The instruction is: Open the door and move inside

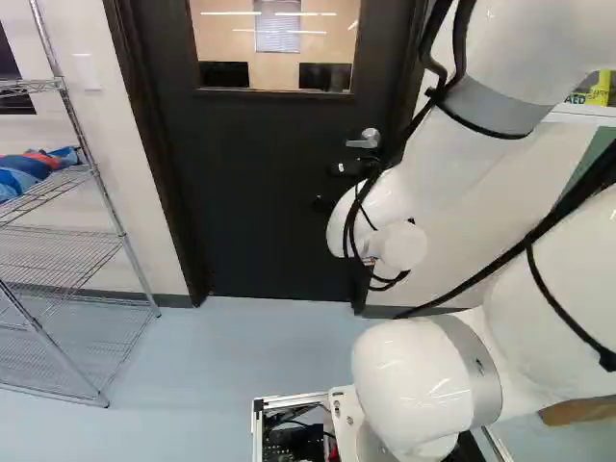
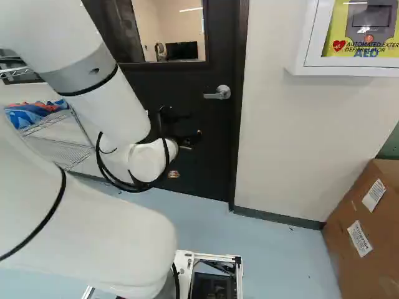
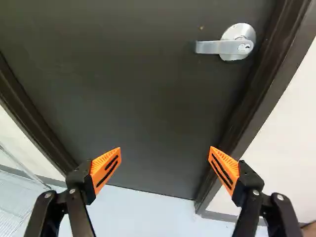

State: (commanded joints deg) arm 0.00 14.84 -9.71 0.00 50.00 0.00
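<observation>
Lever handle (image 3: 211, 47), right side of closed dark door (image 3: 138, 94). Gripper (image 3: 165, 147), jaws wide, empty; best raised rightward, centred squarely on lever before pressing down.

Pale walls (image 2: 280, 137) all round, folks, meeting a light blue floor (image 1: 250, 337) along a dark baseboard (image 2: 274, 217)! At the left of the left base view stands a wire rack (image 1: 98, 181), blue cloth (image 1: 24, 175) bundled on it. Right of the right base view, a cardboard box (image 2: 343, 249), and higher up, a white wall cabinet (image 2: 349, 71). Bright light strips (image 1: 298, 33) show in the window (image 1: 217, 43)!
</observation>
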